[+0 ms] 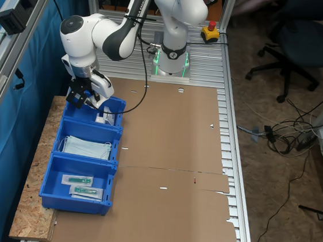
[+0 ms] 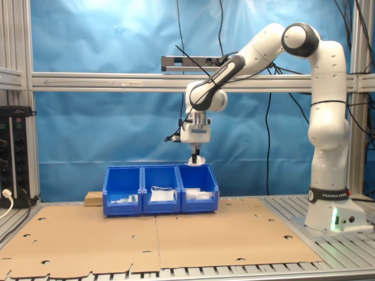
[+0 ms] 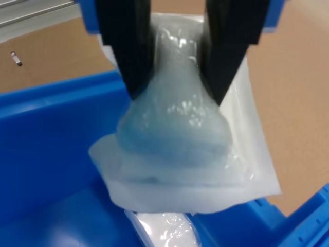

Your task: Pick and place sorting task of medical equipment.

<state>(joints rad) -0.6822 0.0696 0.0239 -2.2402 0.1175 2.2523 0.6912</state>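
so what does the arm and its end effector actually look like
A white, rounded arm with black joint sections and white lettering on the links. Its base glows green. A black cable runs along it to the wrist. The end effector is white, with two dark flat fingers.

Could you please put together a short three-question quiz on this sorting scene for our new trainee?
1. True or false: the gripper is shut on a flat white packet in a clear sealed wrapper.
2. In the first exterior view, what lies in the middle blue plastic bin of the row of three? A) light-blue folded face masks B) scissors C) nothing
3. Fill in: the gripper hangs over the end bin nearest the robot's ____.

Key
1. True
2. A
3. base
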